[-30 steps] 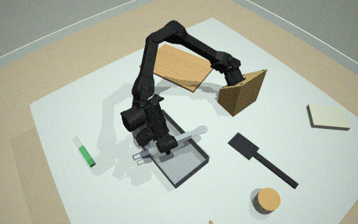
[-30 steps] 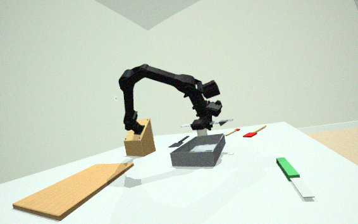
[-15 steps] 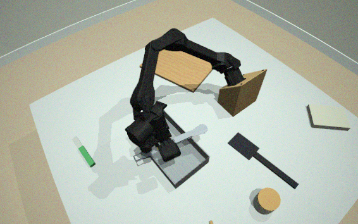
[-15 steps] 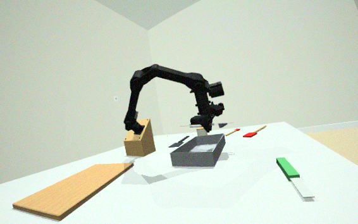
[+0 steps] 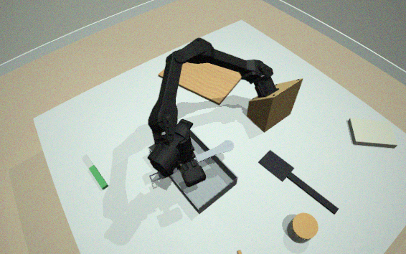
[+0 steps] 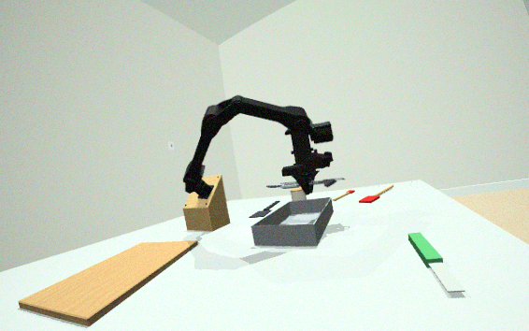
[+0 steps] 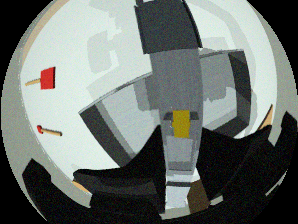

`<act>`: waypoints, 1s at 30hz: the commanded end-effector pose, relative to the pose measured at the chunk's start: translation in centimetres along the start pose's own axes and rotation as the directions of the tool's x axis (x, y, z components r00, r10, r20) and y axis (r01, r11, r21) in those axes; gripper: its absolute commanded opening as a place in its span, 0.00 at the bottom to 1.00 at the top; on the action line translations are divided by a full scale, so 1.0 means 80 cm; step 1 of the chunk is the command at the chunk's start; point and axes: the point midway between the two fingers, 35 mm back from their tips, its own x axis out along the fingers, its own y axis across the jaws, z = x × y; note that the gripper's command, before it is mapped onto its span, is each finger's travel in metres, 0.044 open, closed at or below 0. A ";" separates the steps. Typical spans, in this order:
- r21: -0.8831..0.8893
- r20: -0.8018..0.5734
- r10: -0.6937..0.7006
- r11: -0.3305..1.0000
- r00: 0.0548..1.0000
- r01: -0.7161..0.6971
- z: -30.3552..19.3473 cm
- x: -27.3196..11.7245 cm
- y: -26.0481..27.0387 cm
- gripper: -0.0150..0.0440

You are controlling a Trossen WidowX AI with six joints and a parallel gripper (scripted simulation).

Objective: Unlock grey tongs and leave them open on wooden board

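Observation:
The grey tongs (image 5: pixel 215 151) (image 6: pixel 281 185) (image 7: pixel 175 75) are held above the roasting tin (image 5: pixel 217 197) (image 6: pixel 285 237), clear of its rim. They lie about level, their hinge end toward the green-handled knife. The arms look closed together; a yellow piece (image 7: pixel 181 124) shows on them in the wrist view. My gripper (image 5: pixel 194 176) (image 6: pixel 307 189) (image 7: pixel 170 127) points down and is shut on the tongs near their middle, hiding that part in the top view. The wooden board (image 5: pixel 208 80) (image 6: pixel 112 276) lies flat on the table, with nothing on it.
A wooden knife block (image 5: pixel 273 112) (image 6: pixel 207 216) stands by the arm's base, near the board. A green-handled knife (image 5: pixel 97 176) (image 6: pixel 424 248), a black spatula (image 5: pixel 276 166), a round-topped pot (image 5: pixel 305 226), a pale block (image 5: pixel 373 133) and a red-headed utensil (image 6: pixel 369 199) (image 7: pixel 48 78) are around the tin.

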 end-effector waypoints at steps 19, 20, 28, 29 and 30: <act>0.194 -0.002 0.028 0.981 1.000 -0.027 0.033 -0.017 -0.147 0.00; 0.206 -0.002 0.028 0.978 1.000 -0.027 0.034 -0.018 -0.157 0.00; 0.302 0.004 0.025 0.953 1.000 -0.025 0.034 -0.025 -0.234 0.00; 0.313 0.005 0.024 0.949 1.000 -0.025 0.033 -0.026 -0.244 0.00; 0.325 0.006 0.023 0.945 1.000 -0.024 0.032 -0.027 -0.253 0.00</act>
